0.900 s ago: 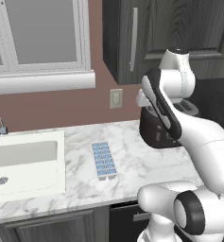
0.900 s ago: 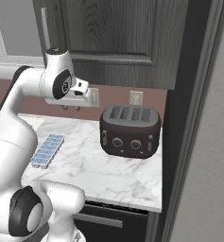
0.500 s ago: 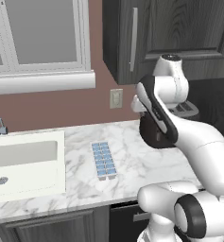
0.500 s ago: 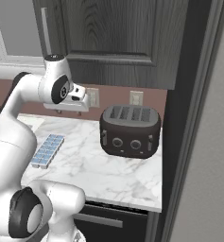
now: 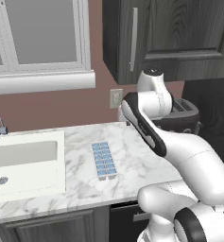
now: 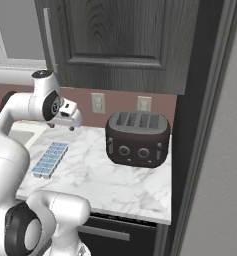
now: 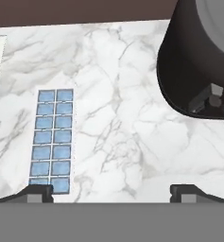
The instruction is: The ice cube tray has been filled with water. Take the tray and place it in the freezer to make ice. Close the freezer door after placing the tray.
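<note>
Ice cube tray (image 7: 51, 140) lies flat on the white marble counter (image 7: 132, 118), untouched, just above the left fingertip (image 7: 35, 193) in the hand view and well apart from the right one. Its two rows of cells hold flat light-blue water (image 7: 61, 152). The gripper (image 7: 111, 194) hangs above the counter with its fingers wide apart and nothing between them; bare marble lies in the gap. Up and to the right of the right fingertip stands a dark toaster (image 7: 198, 61) with small knobs on its face.

From the base views, the tray (image 5: 103, 159) sits between a white sink (image 5: 23, 163) and the toaster (image 6: 137, 137). Behind the counter runs a reddish-brown wall with outlets (image 6: 97, 102), a window (image 5: 38, 38) over the sink, and dark wood cabinets (image 6: 120, 40) overhead.
</note>
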